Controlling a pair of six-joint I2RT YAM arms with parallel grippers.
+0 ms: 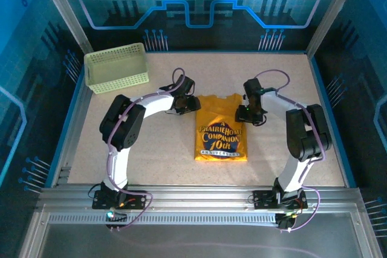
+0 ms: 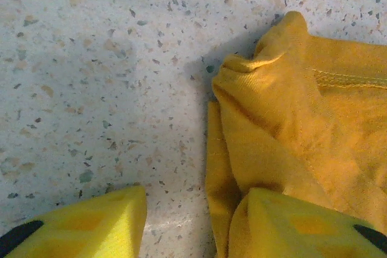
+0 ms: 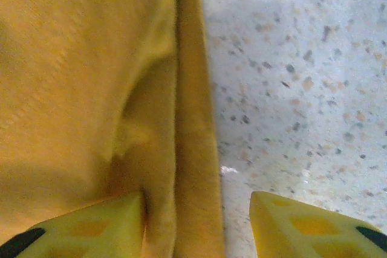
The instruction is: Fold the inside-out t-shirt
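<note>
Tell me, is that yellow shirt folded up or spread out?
Folded, at least partly: the shirt lies as a compact rectangle, no sleeves sticking out, doubled edges showing at its sides.

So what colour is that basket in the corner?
The basket is pale green; the top view shows it best.

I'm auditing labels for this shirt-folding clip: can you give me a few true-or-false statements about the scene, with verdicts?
1. The t-shirt lies as a compact rectangle on the table. True.
2. The t-shirt is plain, with no print. False: blue lettering shows on its upper face.
3. The green basket stands at the table's far left corner. True.
4. The left gripper straddles the t-shirt's edge, one finger over cloth, one over bare table. True.
5. The right gripper is shut. False: its fingers stand apart across the t-shirt's edge.
</note>
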